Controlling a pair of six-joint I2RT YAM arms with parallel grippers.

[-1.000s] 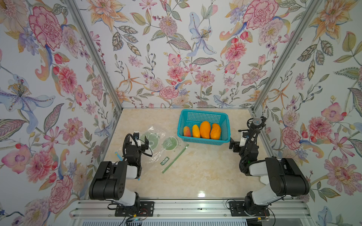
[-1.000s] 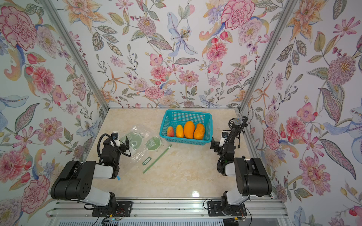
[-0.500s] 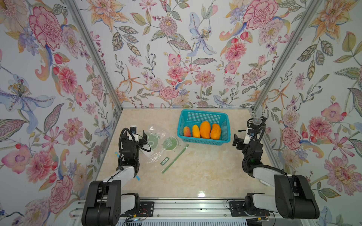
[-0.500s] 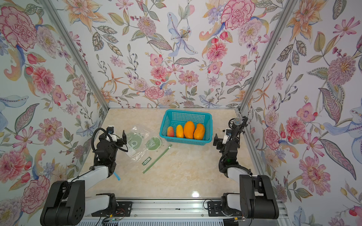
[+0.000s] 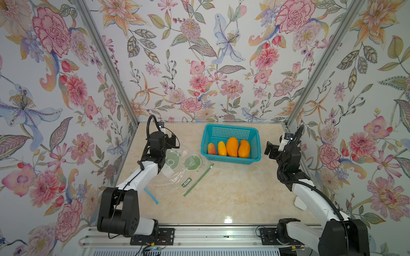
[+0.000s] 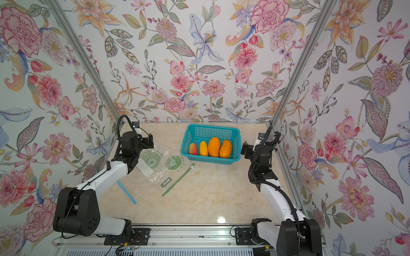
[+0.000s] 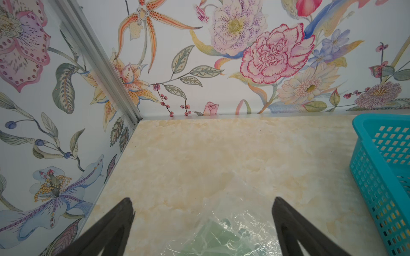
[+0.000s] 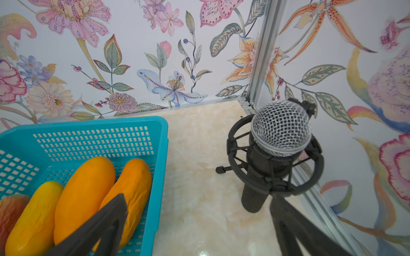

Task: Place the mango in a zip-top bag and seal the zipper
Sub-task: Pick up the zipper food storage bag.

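- The bag (image 5: 190, 163) lies flat on the table (image 5: 233, 195), left of centre in both top views, clear with green prints.
- Its green zipper (image 5: 198, 179) runs diagonally along the bag's lower-right edge.
- The basket (image 5: 230, 127) sits right of the bag, upper middle of the table, close beside it.
- 4 fruits lie side by side in it: a small reddish one at the left, then 3 yellow-orange mangoes, the big mango (image 5: 232, 146) third from the left. None is in the bag.
- The left gripper (image 5: 172, 140) hangs over the bag's upper-left corner, jaws spread wide and empty. In the left wrist view the bag (image 7: 221, 232) shows low between the 2 fingers (image 7: 111, 226).
- The right gripper (image 5: 269, 148) is just right of the basket's right wall, jaws spread wide, holding nothing.
- In the right wrist view a microphone (image 8: 281, 128) stands at the right of the frame, near the wall.
- A blue strip (image 5: 150, 196) lies lower left of the bag.
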